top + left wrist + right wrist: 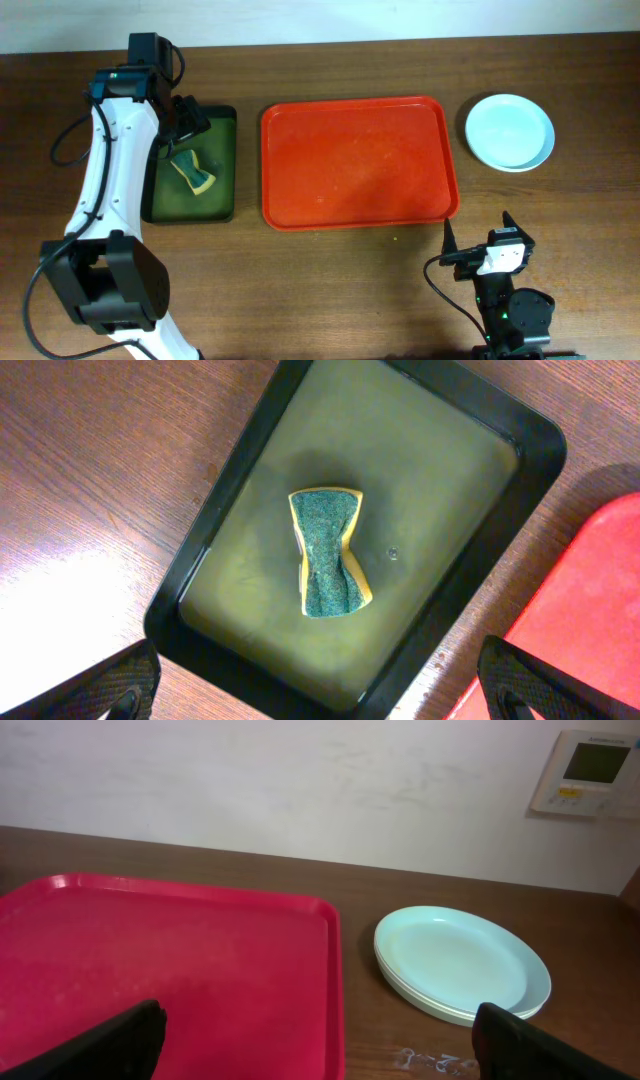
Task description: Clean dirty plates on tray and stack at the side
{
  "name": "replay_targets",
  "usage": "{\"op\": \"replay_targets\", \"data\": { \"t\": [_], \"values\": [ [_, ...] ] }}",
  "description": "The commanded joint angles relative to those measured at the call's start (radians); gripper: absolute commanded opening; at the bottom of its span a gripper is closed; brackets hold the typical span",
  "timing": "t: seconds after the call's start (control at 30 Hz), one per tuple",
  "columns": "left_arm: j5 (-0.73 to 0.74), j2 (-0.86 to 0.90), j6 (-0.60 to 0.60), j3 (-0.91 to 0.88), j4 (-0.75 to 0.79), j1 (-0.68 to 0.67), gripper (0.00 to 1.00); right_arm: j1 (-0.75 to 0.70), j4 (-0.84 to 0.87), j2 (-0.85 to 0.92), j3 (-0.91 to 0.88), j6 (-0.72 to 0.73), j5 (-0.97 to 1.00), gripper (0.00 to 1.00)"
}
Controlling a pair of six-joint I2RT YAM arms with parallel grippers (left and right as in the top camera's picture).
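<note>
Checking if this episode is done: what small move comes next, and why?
Probably lower the left hand: it is open, the sponge lies free in the dark tray, the red tray is bare and the plates sit stacked beside it.

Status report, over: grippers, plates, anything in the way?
Left gripper open over sponge. Right gripper open, empty. Plates stacked beside tray; tray bare. Nothing in the way.

We seem to be in a robot lab in a plain room: a wooden table (330, 280), a bare white wall (300, 790) with a control panel (590, 772), and a cabled white arm (105, 170).
</note>
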Motion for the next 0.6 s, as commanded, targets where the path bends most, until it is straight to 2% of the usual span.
{"op": "replay_targets", "data": {
  "t": [0.0,0.1,0.2,0.3,0.37,0.43,0.47,0.53,0.57],
  "values": [
    [-0.012,-0.011,0.000,0.004,-0.003,0.005,0.99,-0.007,0.002,-0.011,-0.011,-0.006,0.009,0.98],
    [-0.015,-0.052,0.000,0.004,-0.057,0.005,0.99,-0.007,0.002,-0.011,-0.011,-0.006,0.009,0.98],
    [-0.023,-0.095,0.000,0.002,-0.192,0.005,0.99,-0.007,0.002,-0.011,-0.011,-0.006,0.009,0.98],
    [-0.023,-0.171,-0.001,-0.054,-0.185,0.004,0.99,-0.007,0.002,-0.011,-0.011,-0.006,0.009,0.98],
    [-0.022,-0.259,-0.001,-0.183,-0.117,0.004,0.99,-0.007,0.002,-0.011,-0.011,-0.006,0.009,0.98],
    [0.002,-0.386,0.000,-0.393,0.047,0.004,0.99,-0.007,0.002,-0.011,-0.011,-0.006,0.009,0.98],
    [0.023,-0.513,0.007,-0.576,0.195,0.004,0.99,-0.007,0.002,-0.011,-0.011,-0.006,0.009,0.98],
    [0.046,-0.717,0.008,-0.808,0.370,0.004,0.99,-0.007,0.002,-0.011,-0.011,-0.006,0.009,0.98],
    [0.098,-0.897,0.031,-0.964,0.473,0.004,0.99,-0.007,0.002,-0.011,-0.011,-0.006,0.009,0.98]
  ]
}}
